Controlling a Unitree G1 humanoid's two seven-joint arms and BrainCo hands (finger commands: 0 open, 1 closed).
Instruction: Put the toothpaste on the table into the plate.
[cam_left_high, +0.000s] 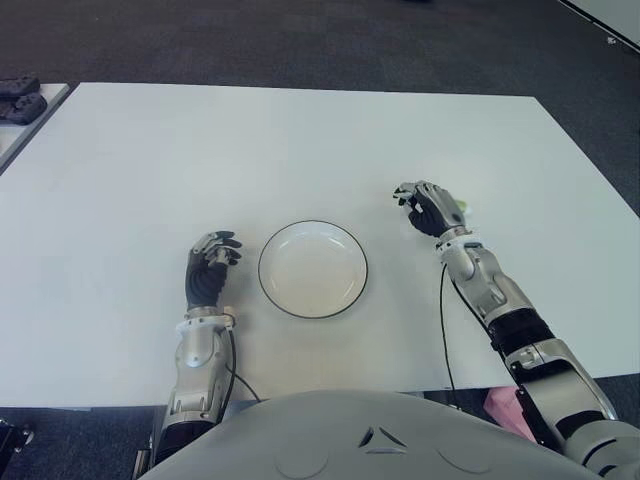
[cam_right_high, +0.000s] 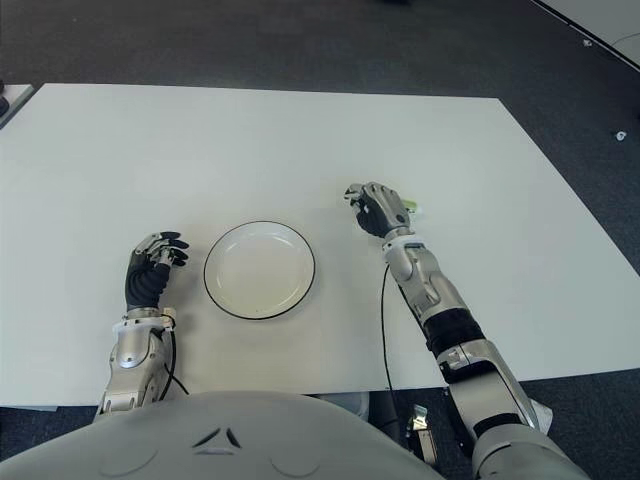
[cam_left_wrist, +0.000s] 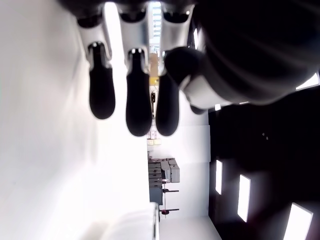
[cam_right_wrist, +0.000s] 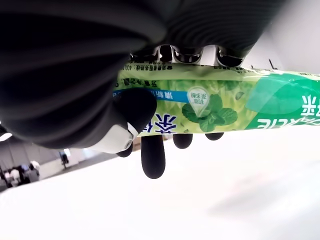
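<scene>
The right hand was clamped on the toothpaste, thumb on one face and fingers wrapped over the other, above the white table to the right of the plate and toward the table's right edge. The green pack bore a mint-leaf picture, a blue band and Chinese characters in white, with small print along its edge of which only "400" could be made out. The left hand showed just left of the plate about midway between the front and back edges, its fingers loosely curled and holding nothing.
</scene>
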